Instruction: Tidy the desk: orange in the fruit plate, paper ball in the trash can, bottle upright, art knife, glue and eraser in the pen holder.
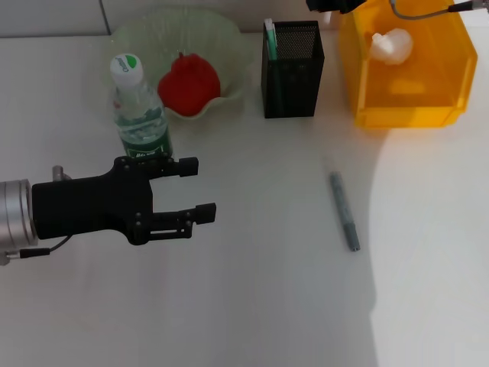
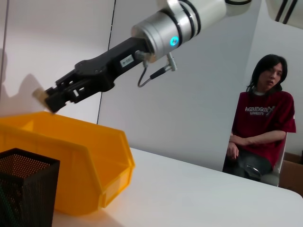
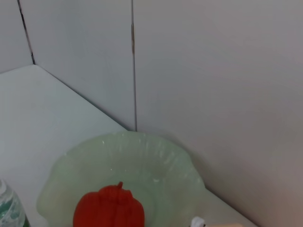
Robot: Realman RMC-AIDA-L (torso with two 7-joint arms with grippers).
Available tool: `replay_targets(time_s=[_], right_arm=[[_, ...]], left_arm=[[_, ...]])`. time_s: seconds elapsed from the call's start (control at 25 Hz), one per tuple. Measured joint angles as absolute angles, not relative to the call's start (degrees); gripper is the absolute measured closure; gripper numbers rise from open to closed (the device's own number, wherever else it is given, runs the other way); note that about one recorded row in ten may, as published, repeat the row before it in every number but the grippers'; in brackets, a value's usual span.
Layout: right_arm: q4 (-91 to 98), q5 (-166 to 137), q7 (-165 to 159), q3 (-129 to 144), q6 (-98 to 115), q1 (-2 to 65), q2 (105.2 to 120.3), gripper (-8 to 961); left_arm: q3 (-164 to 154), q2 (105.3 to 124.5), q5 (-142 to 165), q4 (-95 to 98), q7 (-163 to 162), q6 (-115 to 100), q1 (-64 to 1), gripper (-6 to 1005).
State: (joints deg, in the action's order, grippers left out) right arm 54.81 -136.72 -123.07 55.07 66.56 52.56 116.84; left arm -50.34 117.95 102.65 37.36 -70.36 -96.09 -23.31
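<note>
We saw a smooth white desk (image 1: 252,306). Beside the black mesh pen holder (image 1: 293,70) stood a glossy yellow plastic bin (image 1: 428,107) holding a crumpled paper ball (image 1: 392,46); our right gripper (image 2: 47,98) pinched something pale above it. Left of the holder sat a ribbed green glass plate (image 1: 229,38) cradling red fruit (image 1: 189,84), an upright bottle (image 1: 140,115), and our left gripper (image 1: 195,188), fingers spread. A slim grey knife (image 1: 344,211) lay before the holder.

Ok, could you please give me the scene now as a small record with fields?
fruit: red fruit lies in the green plate
bottle: bottle upright, beside the plate
paper ball: paper ball inside the yellow bin
art knife: art knife flat on the table, outside the pen holder
left tool: left tool open, near the bottle
right tool: right tool above the yellow bin
</note>
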Motion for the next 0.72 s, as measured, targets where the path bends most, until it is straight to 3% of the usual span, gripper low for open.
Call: replay_targets(time_s=[0.16,0.4,0.72], right_arm=[[49.39,-136.50,-122.62,54.58,63.95,55.23,115.85,560],[50.24,-136.43,-122.57,54.58,64.79,54.99,115.80,509],[60.17,-145.81,-134.31,56.35,86.29,55.19,114.40,489]], left_arm=[[-50.57,118.27,102.62,37.27,-70.49,-96.08,-23.85,210],[-50.54,118.30,102.67,37.05,-70.15,-95.88,-23.98,210],[-50.60,118.13,102.67,37.33,-70.48,-96.06,-23.74,210]])
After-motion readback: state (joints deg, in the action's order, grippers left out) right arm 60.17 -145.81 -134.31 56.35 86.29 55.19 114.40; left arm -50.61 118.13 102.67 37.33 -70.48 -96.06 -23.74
